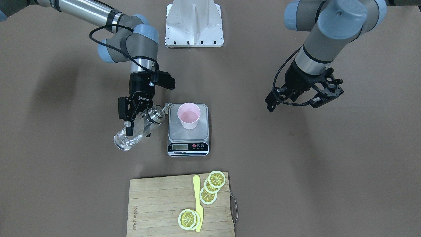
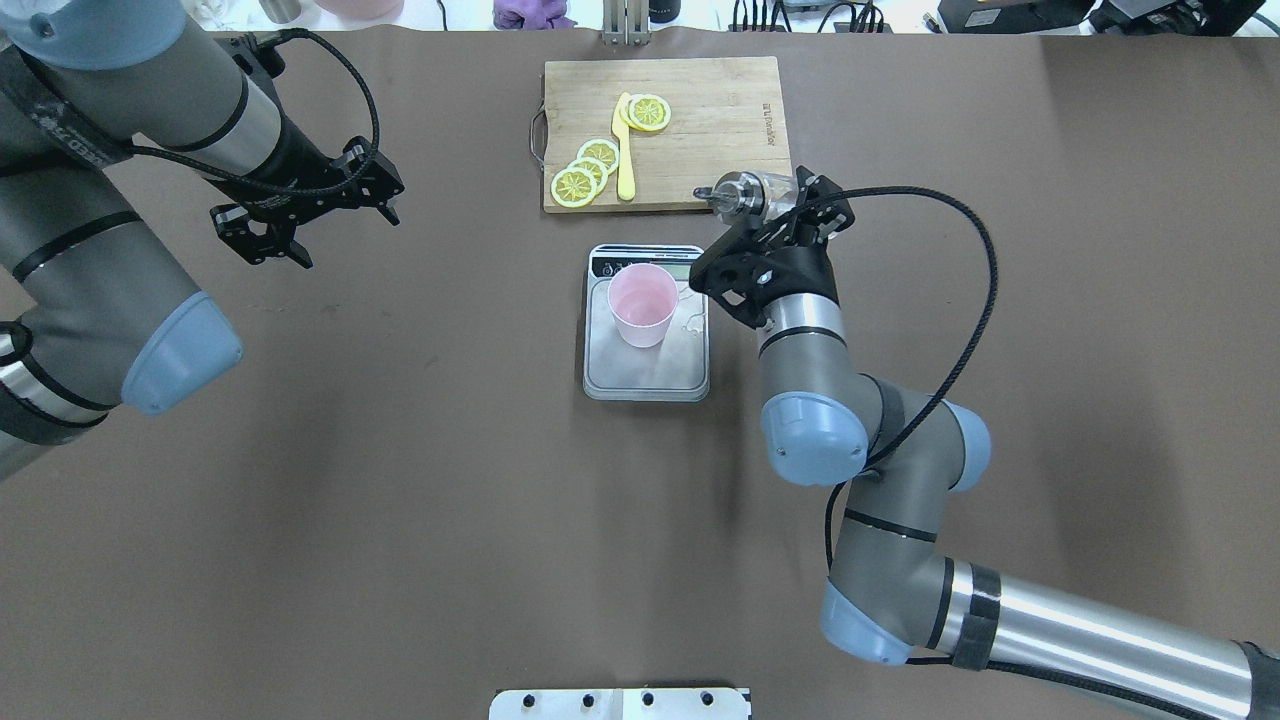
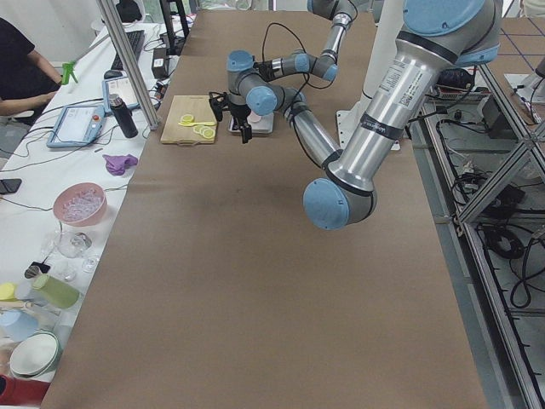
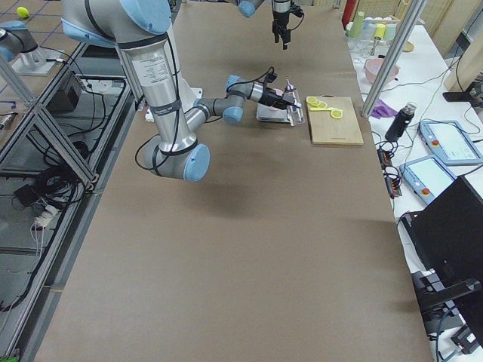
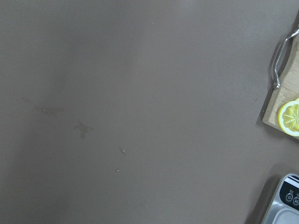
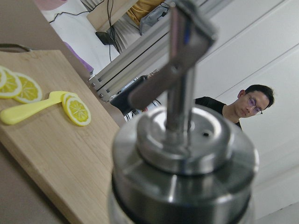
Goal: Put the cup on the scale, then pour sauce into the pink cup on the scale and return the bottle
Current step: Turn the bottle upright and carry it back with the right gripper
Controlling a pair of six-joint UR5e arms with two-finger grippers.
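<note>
The pale pink cup (image 1: 188, 116) stands upright on the steel platform of the scale (image 1: 188, 136); both also show in the overhead view, the cup (image 2: 642, 305) on the scale (image 2: 650, 372). My right gripper (image 1: 131, 126) is shut on the clear glass bottle (image 1: 136, 135), held tilted beside the scale. Its metal spout (image 1: 165, 107) points toward the cup, just short of the rim. No stream shows. The right wrist view shows the bottle's metal cap (image 6: 182, 163) close up. My left gripper (image 2: 315, 225) is open and empty, hovering far off to the side.
A wooden cutting board (image 1: 158, 204) with lemon slices (image 1: 210, 189) and a yellow knife (image 1: 198, 204) lies beyond the scale on the operators' side. A corner of the board (image 5: 280, 112) shows in the left wrist view. The white base mount (image 1: 194, 23) stands at the robot's edge.
</note>
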